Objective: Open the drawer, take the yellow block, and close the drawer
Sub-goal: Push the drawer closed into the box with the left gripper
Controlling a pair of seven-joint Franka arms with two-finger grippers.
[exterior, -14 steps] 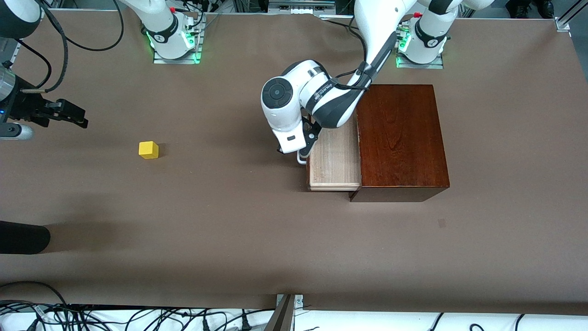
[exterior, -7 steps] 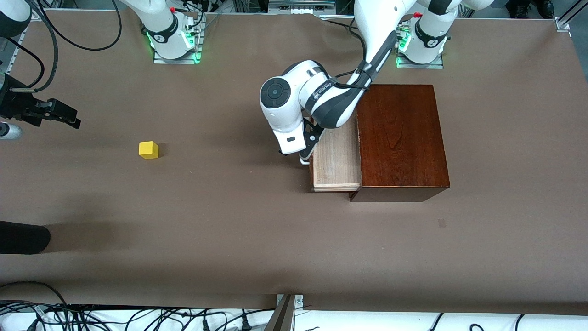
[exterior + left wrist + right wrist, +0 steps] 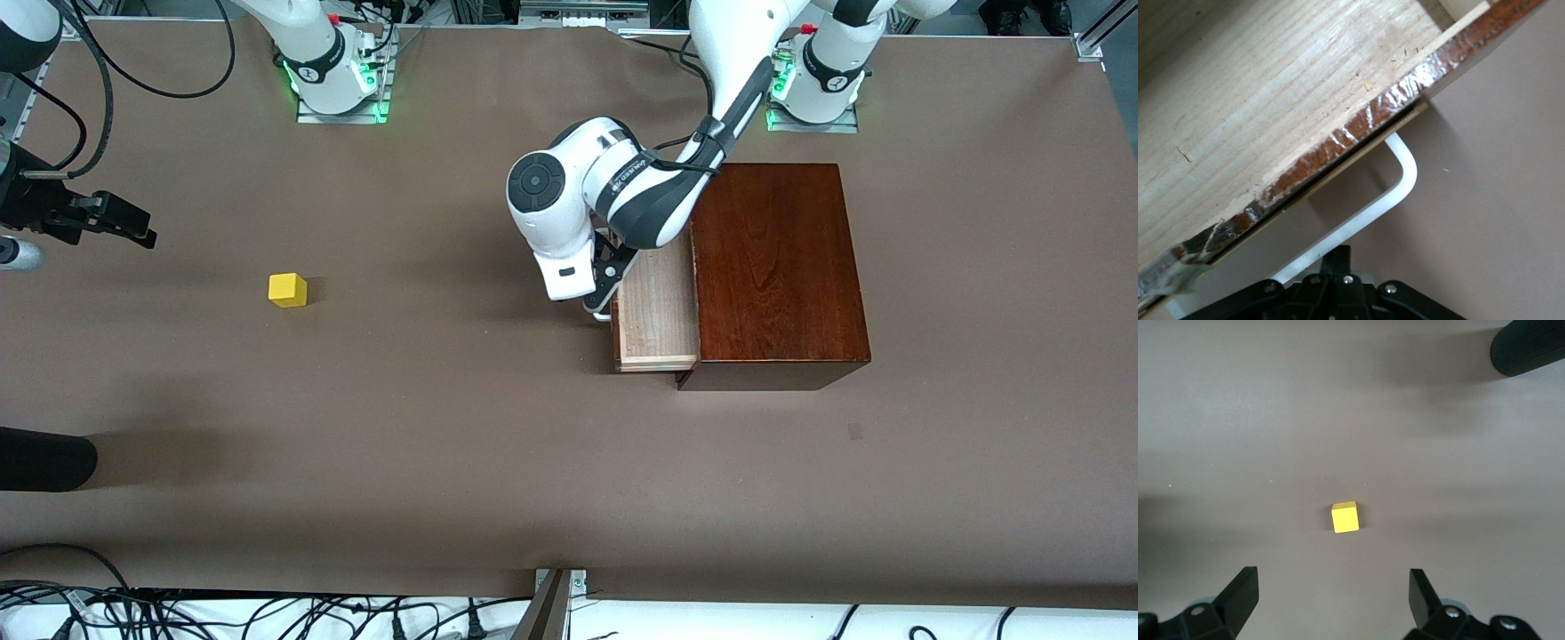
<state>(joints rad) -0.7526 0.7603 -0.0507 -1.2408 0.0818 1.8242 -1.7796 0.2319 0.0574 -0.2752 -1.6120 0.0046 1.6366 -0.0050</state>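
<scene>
Keep your left tool (image 3: 603, 307) shut against the handle (image 3: 1395, 190) and push the half-open drawer (image 3: 656, 313) squarely home, while the yellow block (image 3: 288, 290) sits on the surface (image 3: 444, 444) under the released, waiting right tool (image 3: 1331, 597).

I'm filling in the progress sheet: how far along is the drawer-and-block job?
Done: the yellow block lies out on the table, toward the right arm's end. In hand: the left gripper, shut and pushing against the white handle, has the drawer partly open. Left: shutting it fully. The right gripper waits, open, above the block.
</scene>
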